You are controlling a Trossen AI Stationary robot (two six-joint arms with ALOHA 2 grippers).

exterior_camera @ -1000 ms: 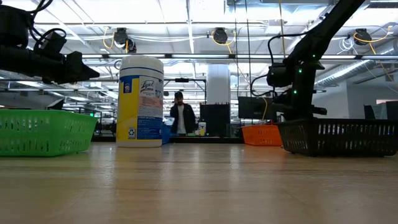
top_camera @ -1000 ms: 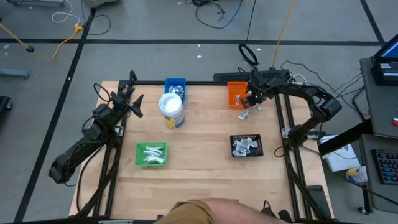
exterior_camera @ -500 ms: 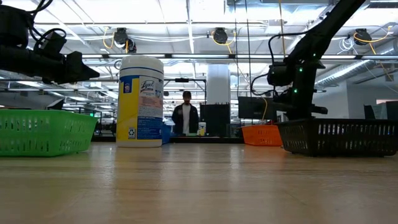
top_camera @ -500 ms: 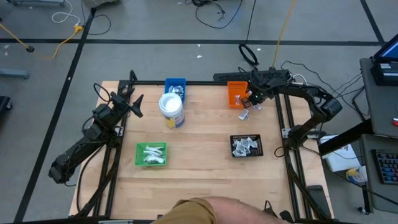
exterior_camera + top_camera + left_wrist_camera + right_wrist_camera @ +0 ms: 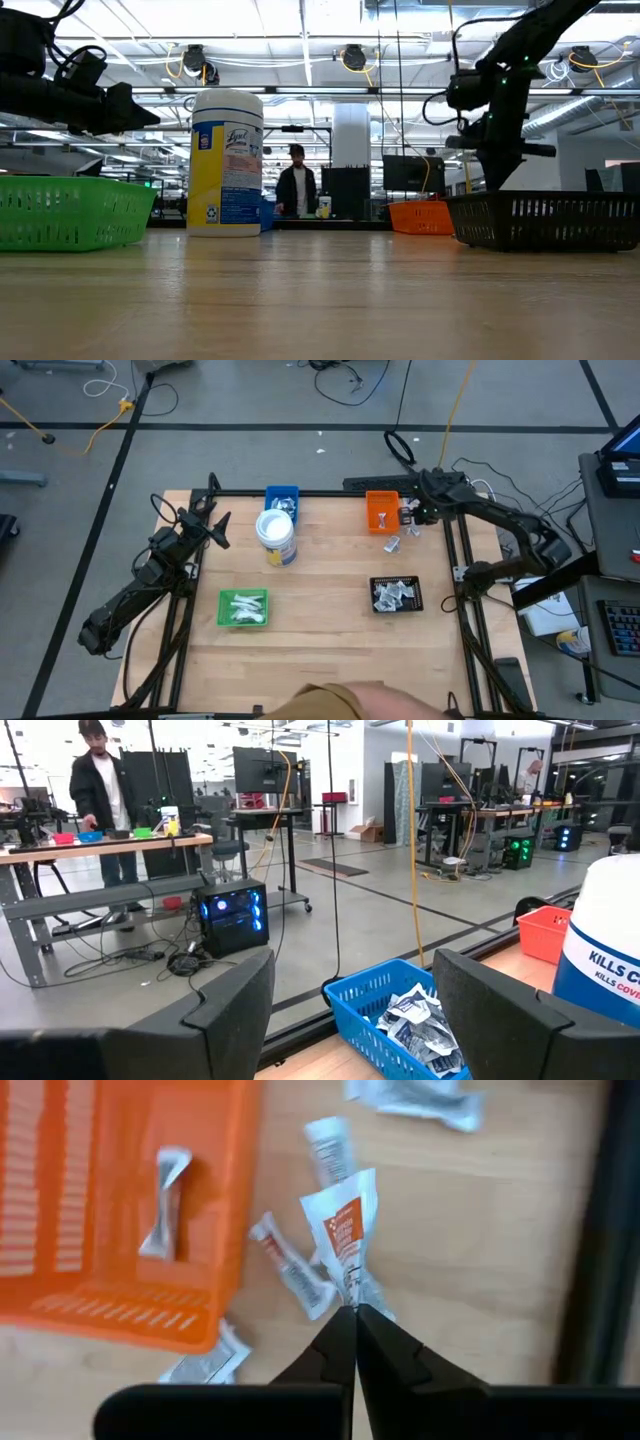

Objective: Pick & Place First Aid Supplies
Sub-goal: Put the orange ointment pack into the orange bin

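- At far right corner of table (image 5: 330, 640), right gripper (image 5: 354, 1312) is hanging above the wood just beside the orange tray (image 5: 381, 510), on the side twd the table edge. Fingers are pressing fully together, pinching the lower edge of a white packet w/ orange print (image 5: 344, 1235); packet is standing up from the tips, clear of the tabletop.
- Under and around that packet, loose supplies are lying on bare wood: a narrow packet w/ red end (image 5: 290, 1267), a white strip (image 5: 327, 1150) beyond it, a grey-white wrapper (image 5: 415, 1097) farther off, one more piece (image 5: 205, 1362) touching the tray's outer wall.
- Inside orange tray, one twisted white wrapped piece (image 5: 167, 1201) is resting on the floor of it.
- Blue tray (image 5: 400, 1020) at far edge, left of centre, is holding a heap of silvery packets (image 5: 418, 1023).
- Green tray (image 5: 244, 608) near front left is holding white pieces (image 5: 243, 606); black tray (image 5: 398, 594) near front right is holding crumpled white/grey packets (image 5: 394, 594).
- White tub w/ blue-yellow label (image 5: 226, 163) is standing upright just in front of blue tray.
- Left gripper (image 5: 352, 1005) is idling off the table's left edge, aimed twd blue tray; fingers are sitting wide apart, holding nothing.
- Bkgd: a person in dark top (image 5: 294, 190) is standing at a bench beyond the table.
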